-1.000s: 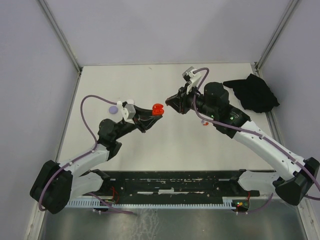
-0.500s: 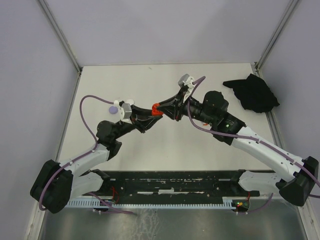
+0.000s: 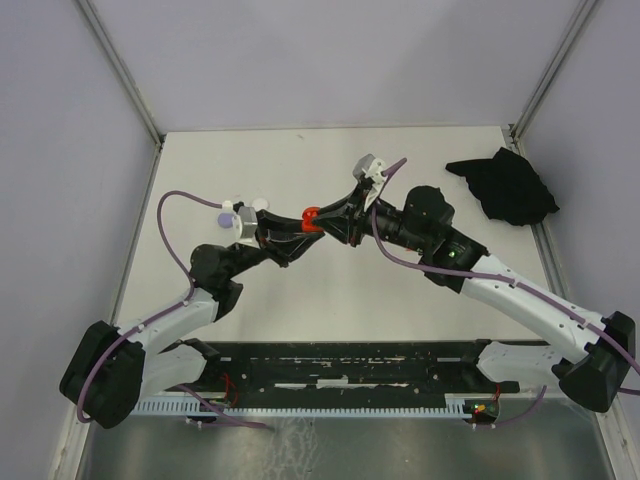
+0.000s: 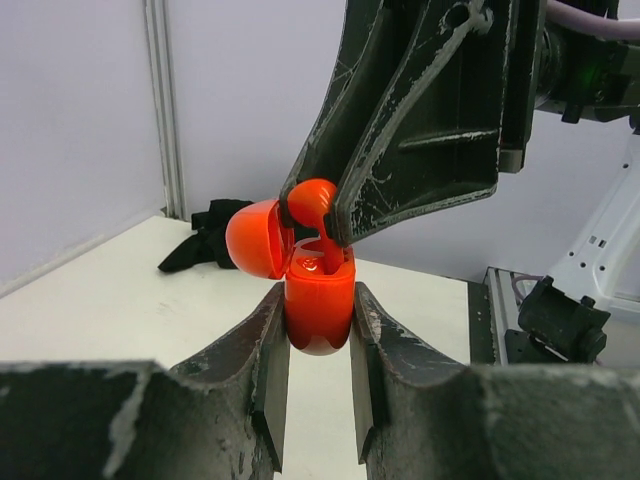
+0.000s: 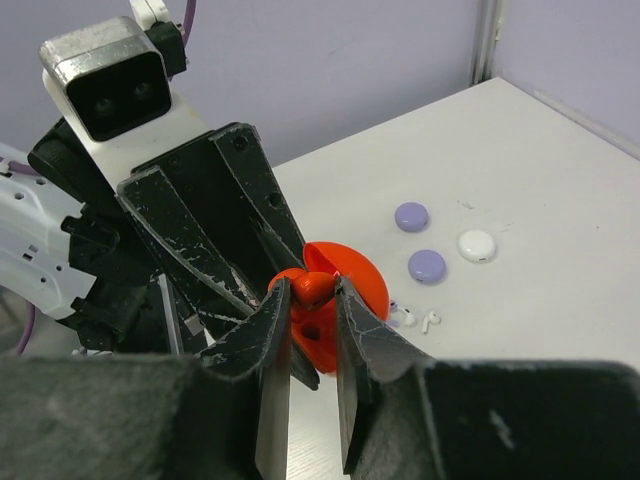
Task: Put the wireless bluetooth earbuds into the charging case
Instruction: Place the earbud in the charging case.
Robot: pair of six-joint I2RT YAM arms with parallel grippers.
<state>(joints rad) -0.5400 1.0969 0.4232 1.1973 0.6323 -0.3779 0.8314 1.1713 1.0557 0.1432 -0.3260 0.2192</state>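
Left gripper [image 4: 318,300] clenched on red charging case [image 4: 320,315], hinged open, held above table [image 3: 330,290] centre. Right gripper [image 5: 310,292] pinches red earbud [image 4: 313,203], stem in case mouth. Whitish earbud [image 5: 432,321] lies on table.

The case [image 4: 320,305] and earbud [image 4: 312,203] were smooth, glossy red plastic. The left fingers [image 4: 240,352] and right fingers [image 4: 420,130] were matt black, scuffed pale at edges. The table [image 3: 330,290] looked matt white; the rag [image 3: 505,187] was black cloth.
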